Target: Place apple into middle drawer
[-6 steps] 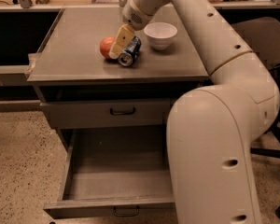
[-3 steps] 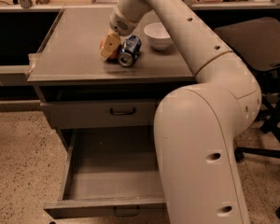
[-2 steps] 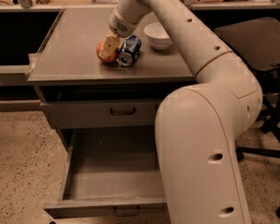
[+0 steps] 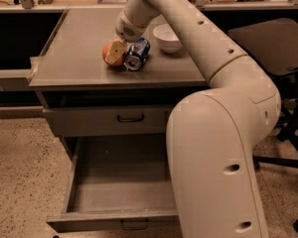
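Observation:
The apple [image 4: 108,54], red-orange with a paler patch, rests on the grey cabinet top [image 4: 79,58], touching the blue crushed can [image 4: 137,54] on its right. My gripper [image 4: 117,50] is down on the apple's right side, between the apple and the can, and hides part of the apple. The middle drawer [image 4: 116,182] is pulled wide open below, its bare grey tray floor showing and its dark curved handle [image 4: 134,225] on the front edge. Nothing lies in it.
A white bowl [image 4: 168,37] stands just right of the can. A closed grey drawer front [image 4: 89,121] with a handle sits above the open drawer. My bulky arm covers the cabinet's right side. A dark office chair [image 4: 268,43] is at the right.
The gripper has shifted left from the gap by the can onto the apple and stayed there. Less of the apple now shows. Can and drawer keep their places; the apple has shifted slightly left and to the front.

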Robot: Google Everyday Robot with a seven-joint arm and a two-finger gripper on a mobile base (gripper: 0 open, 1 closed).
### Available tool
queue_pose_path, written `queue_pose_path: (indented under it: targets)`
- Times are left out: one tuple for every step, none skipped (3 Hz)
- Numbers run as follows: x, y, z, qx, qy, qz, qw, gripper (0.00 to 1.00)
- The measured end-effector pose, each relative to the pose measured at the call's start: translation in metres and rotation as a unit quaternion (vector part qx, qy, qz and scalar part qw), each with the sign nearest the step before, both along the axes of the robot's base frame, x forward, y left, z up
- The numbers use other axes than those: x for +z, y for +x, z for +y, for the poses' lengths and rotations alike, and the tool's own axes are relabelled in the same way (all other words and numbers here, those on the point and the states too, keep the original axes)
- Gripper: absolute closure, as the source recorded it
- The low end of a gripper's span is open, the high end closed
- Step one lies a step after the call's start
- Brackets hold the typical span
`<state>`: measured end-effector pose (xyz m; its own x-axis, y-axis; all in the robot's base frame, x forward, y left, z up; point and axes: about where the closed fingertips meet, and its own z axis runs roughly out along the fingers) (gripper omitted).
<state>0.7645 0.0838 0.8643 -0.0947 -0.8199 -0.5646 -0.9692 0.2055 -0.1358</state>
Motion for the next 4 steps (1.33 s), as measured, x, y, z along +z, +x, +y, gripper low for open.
queue_pose_path:
  targets:
    - [0.001,0.0,0.001,0.001,-0.001,0.002,1.0,0.56]
    - [-0.001,-0.001,0.002,0.004,-0.003,0.005,1.0,0.57]
    - [-0.005,-0.002,0.004,0.008,-0.006,0.009,0.9999,0.72]
    - [-0.01,-0.006,0.01,0.023,-0.009,0.011,0.9996,0.95]
